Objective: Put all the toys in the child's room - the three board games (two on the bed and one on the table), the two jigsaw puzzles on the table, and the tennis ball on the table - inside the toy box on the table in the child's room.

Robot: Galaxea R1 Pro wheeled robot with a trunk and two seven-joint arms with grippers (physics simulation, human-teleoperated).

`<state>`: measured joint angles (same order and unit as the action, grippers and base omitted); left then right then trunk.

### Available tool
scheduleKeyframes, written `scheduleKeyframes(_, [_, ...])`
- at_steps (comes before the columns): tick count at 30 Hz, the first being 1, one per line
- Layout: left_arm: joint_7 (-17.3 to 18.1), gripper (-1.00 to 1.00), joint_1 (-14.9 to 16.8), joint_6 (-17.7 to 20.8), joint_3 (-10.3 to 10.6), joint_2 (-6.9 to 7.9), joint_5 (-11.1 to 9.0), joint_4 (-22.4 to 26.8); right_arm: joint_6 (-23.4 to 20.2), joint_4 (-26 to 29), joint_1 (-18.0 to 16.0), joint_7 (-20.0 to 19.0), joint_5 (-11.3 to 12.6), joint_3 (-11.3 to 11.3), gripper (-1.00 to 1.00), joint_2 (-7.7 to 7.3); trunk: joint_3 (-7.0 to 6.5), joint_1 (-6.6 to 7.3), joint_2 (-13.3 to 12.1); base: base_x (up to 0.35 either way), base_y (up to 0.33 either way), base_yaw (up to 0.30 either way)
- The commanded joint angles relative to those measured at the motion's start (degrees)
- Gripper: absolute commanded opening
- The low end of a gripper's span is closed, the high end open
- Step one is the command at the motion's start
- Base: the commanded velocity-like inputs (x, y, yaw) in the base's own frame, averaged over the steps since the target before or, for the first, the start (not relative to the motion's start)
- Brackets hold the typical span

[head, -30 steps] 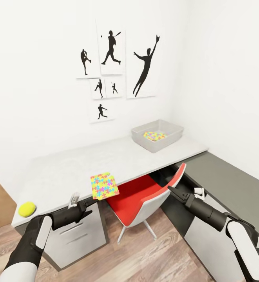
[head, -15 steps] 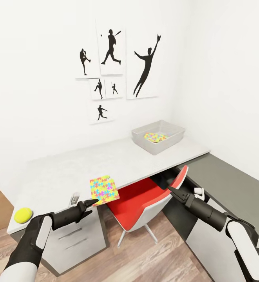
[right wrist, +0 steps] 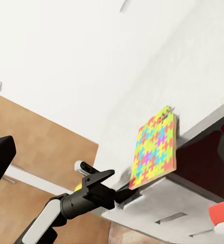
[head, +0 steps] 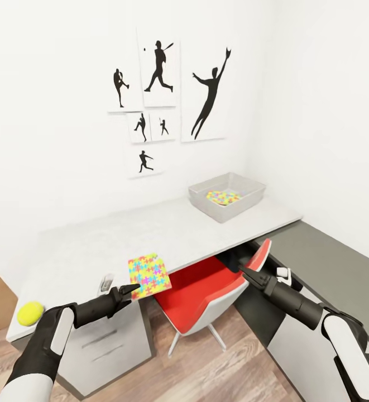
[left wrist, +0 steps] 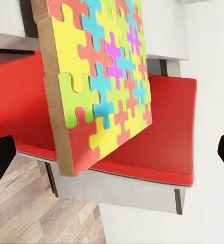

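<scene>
A jigsaw puzzle (head: 149,276) lies on the table (head: 89,248), hanging over its front edge. In the left wrist view the jigsaw puzzle (left wrist: 104,81) lies just ahead, between the wide-spread fingers. My left gripper (head: 125,296) is open, its tips just short of the puzzle's near corner. The grey toy box (head: 250,196) at the table's far right holds a second jigsaw puzzle (head: 222,196). The tennis ball (head: 30,312) rests at the table's near left corner. Over the chair, my right gripper (head: 247,274) is open and empty. The board games and the bed are out of view.
A red and white chair (head: 206,290) is pushed under the table between my arms. Drawers (head: 109,346) stand below the left gripper. A dark grey table section (head: 324,262) runs along the right wall. Silhouette pictures (head: 162,100) hang above.
The whole view has shifted slightly, so the camera moved. The puzzle on the table edge now sits closer to my left gripper's tips. Both grippers keep their pose.
</scene>
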<state>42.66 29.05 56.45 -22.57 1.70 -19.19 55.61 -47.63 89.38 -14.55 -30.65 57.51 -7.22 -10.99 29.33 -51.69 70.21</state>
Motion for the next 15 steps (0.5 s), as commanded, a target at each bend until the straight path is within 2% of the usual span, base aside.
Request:
scheduleKeyframes(1, [0.3,1.00,0.0,0.2,-0.1,-0.02,0.2,0.0,-0.3,0.0,0.0,-0.1,0.1,-0.1,1.00,0.01,0.06,-0.01,0.0,0.087,0.031,0.000])
scheduleKeyframes(15, [0.3,1.00,0.0,0.2,-0.1,0.11,0.1,0.0,-0.3,0.0,0.0,-0.1,0.1,-0.1,1.00,0.01,0.06,-0.01,0.0,0.018,0.006,0.000])
